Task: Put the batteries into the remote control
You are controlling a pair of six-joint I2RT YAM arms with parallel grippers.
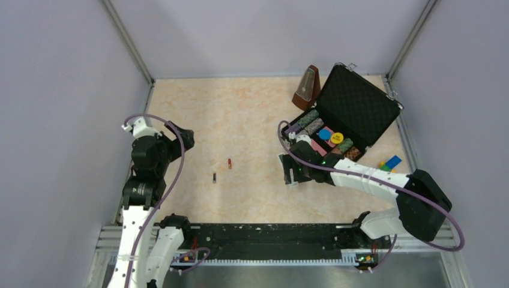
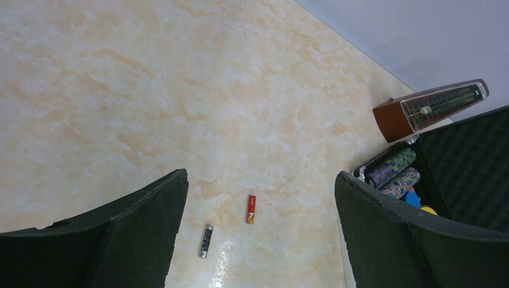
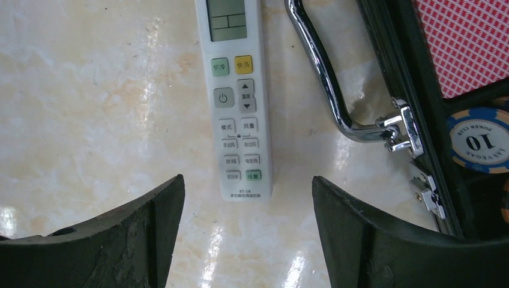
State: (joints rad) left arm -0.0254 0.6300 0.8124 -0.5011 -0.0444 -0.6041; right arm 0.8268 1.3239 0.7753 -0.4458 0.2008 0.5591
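Observation:
The red battery (image 1: 229,163) and the black battery (image 1: 214,177) lie loose on the marbled table, a little apart. In the left wrist view, the red battery (image 2: 251,209) and the black battery (image 2: 206,241) both show between the wide-set fingers of my left gripper (image 2: 261,180), which hangs open well above them at the table's left (image 1: 186,139). The white remote control (image 3: 237,96) lies buttons up. My right gripper (image 3: 247,180) is open over its near end, one finger on each side, neither touching. From the top view, the right gripper (image 1: 293,171) hides part of the remote.
An open black case (image 1: 354,111) of poker chips and cards stands at the back right, its chrome handle (image 3: 318,78) close to the right of the remote. A brown metronome (image 1: 307,88) stands behind it. Coloured blocks (image 1: 389,163) lie near the right edge.

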